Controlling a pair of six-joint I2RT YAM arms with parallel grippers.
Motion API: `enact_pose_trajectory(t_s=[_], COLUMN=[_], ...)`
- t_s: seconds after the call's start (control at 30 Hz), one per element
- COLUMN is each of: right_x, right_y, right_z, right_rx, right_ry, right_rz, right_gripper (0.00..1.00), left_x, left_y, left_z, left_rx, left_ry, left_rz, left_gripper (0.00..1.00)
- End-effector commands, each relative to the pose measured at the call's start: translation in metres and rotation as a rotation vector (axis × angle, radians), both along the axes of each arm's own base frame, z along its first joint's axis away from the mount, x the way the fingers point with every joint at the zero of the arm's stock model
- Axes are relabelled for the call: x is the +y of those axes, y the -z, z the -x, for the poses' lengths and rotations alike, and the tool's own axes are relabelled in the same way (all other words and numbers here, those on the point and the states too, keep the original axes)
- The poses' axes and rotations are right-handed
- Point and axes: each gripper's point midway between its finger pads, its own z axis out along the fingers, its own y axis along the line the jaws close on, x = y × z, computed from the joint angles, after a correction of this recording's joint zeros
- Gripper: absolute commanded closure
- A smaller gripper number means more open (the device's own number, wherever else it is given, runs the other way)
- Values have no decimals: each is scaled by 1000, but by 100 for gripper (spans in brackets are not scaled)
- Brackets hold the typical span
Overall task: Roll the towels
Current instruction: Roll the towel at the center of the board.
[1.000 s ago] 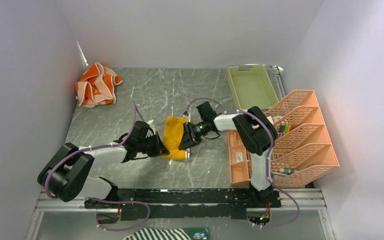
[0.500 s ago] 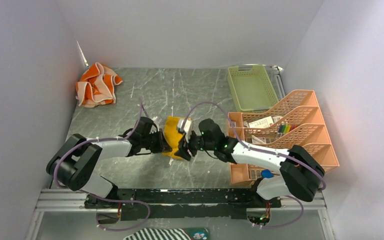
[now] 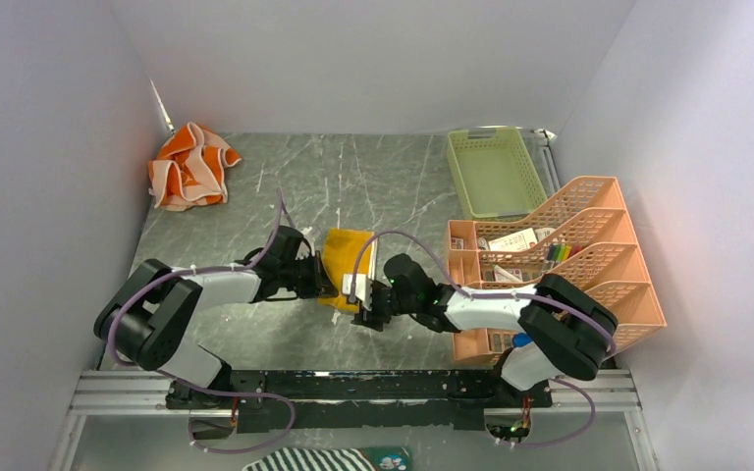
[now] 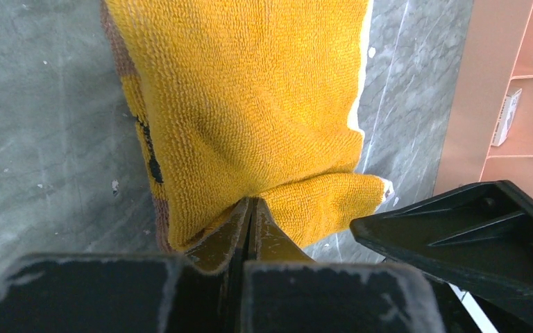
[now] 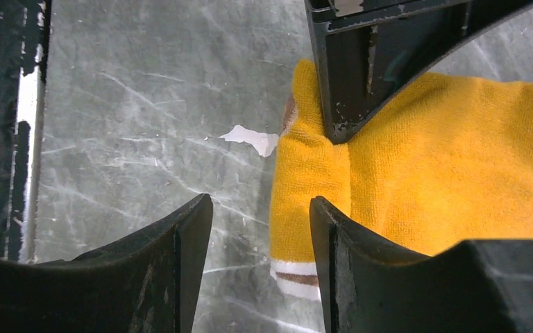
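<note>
- Nearest the bases, the right hand sits low over the table. Its jaws are parted and it is gripping nothing.
- In its wrist view, one finger hangs over the near corner of the mustard towel and the other over bare table.
- Just beside it, the left hand is clamped tight on that same near edge. A small fold of terry is pinched between its fingertips.
- My read of the step: this is the very start of rolling the mustard towel. The edge is gripped on one side but no roll has formed yet.
- The next move calls for the right hand to close on the corner alongside the left's pinch. Then the left can let go and move away while the right holds that edge.
- The roll needs to be even, because a pull from one side alone would likely skew the cloth.
- The mustard towel lies mid-table, just ahead of both hands. It is mostly flat, with a thick looped pile and a soft bulge near the pinch.
- It has a brown-and-white stripe along one end and a little dark mark on its side edge. Whether it is doubled over, I cannot tell.
- Far back in the left corner, well apart from both hands, the orange towel lies crumpled in a heap, cream border showing. By the look of it, it will need spreading flat before any rolling.
</note>
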Motion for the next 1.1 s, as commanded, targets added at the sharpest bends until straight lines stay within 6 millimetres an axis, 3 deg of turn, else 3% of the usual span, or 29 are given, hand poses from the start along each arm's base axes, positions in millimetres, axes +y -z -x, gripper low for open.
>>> enact_pose_trajectory(t_s=[0.0,0.37,0.53,0.6,0.7,0.8,0.97,1.07], right_x=[15,10,-1,-4,-6,-3,14,25], right_y=[-4,24,29,33,42,40,25,16], right_z=[-11,-27,-46,-49,-48,-39,-6,21], right_rx=[-118,-153,-195,-196,-162,-103,115,320], right_ry=[-30,63,182,202,203,191,112,62], right_rz=[-22,53,83,106,153,144,89,93], right_gripper=[47,50,53,59,82,100,100,100], left_x=[23,32,38,38,38,36,59,64], left_y=[30,32,30,28,19,-19,-110,-144], left_z=[11,11,8,6,-3,-27,-68,-66], left_rx=[63,77,81,78,68,9,-173,-243], left_ry=[-3,3,1,5,6,-17,-83,-49], left_rz=[-125,-120,-108,-102,-86,-21,-14,14], left_gripper=[93,93,93,93,93,93,84,79])
